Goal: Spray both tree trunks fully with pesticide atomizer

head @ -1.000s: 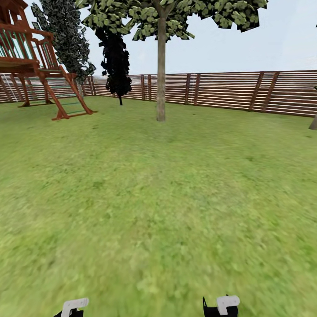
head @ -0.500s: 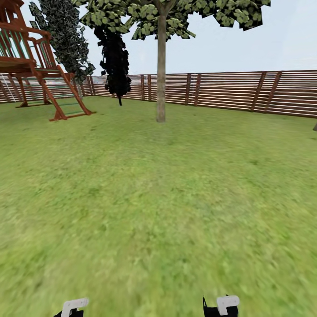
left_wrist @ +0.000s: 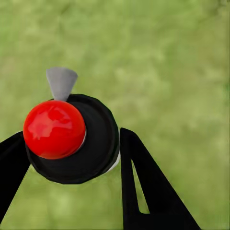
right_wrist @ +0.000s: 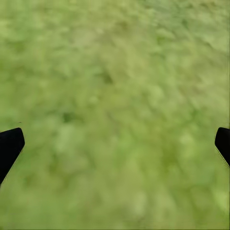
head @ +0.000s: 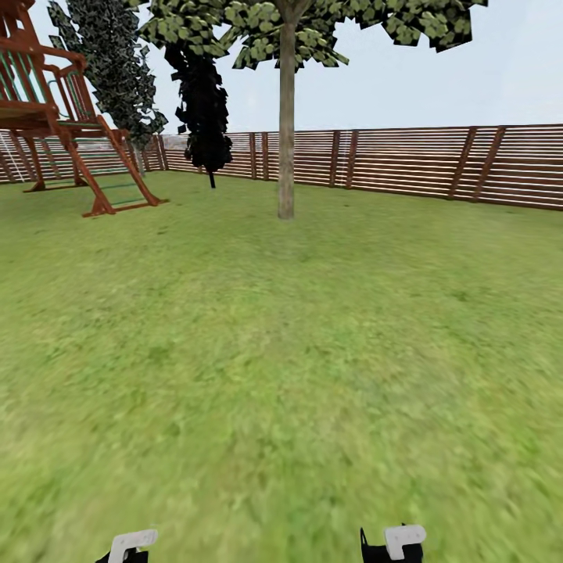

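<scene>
The left hand [left_wrist: 72, 158] is clenched on the atomizer [left_wrist: 72, 139], its black fingers [left_wrist: 143, 187] against the dark body, red cap and grey nozzle above blurred lawn [left_wrist: 172, 62]. The right hand [right_wrist: 115, 143] is released, fingers spread wide over grass. A tree [head: 286, 117] stands at 12 o'clock before the fence [head: 422, 164]; a play tower [head: 55, 117] at 10 o'clock.

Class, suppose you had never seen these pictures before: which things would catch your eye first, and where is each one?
The glossy red ball top of the pesticide atomizer stands out, seated on a black round body between the left gripper fingers over the grass. In the head view, a tall tree with a pale bare trunk rises mid-lawn before the slatted wooden fence. The reddish wooden play tower stands at far left.
</scene>
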Robot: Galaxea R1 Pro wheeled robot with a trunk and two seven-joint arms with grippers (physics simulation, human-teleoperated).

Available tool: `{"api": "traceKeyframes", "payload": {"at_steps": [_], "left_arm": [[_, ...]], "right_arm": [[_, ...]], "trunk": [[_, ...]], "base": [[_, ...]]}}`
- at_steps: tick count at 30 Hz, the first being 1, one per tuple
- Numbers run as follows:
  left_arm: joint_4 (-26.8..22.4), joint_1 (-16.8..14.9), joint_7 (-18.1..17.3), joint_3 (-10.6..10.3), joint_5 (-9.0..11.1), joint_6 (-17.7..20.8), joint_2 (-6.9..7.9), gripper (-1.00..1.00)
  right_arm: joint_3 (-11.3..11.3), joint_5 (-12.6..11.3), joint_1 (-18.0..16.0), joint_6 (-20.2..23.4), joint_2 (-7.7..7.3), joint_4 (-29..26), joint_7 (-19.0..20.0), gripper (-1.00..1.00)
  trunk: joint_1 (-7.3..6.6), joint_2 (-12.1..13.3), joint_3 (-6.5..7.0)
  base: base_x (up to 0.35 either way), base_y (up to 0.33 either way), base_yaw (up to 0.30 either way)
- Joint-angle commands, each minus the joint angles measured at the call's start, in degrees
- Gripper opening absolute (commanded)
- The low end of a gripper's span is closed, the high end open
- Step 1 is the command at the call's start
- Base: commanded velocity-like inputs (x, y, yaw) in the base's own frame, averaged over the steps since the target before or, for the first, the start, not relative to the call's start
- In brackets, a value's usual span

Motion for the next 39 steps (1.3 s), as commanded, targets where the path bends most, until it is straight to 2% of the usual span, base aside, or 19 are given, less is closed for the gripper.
{"api": "traceKeyframes", "payload": {"at_steps": [1,39], "left_arm": [[0.06,-0.05,-0.05,0.47,-0.60,-0.24,-0.02,-1.00],[-0.03,-0.05,-0.05,0.49,-0.55,-0.24,0.24,-1.00]], "right_arm": [[0.20,0.48,-0.04,-0.01,0.01,0.05,-0.60,1.00],[0.20,0.48,-0.04,-0.01,0.01,0.06,-0.60,1.00]], "trunk": [[0.03,-0.02,-0.05],[0.03,-0.02,-0.05]], "base": [[0.339,0.000,0.000],[0.339,0.000,0.000]]}}
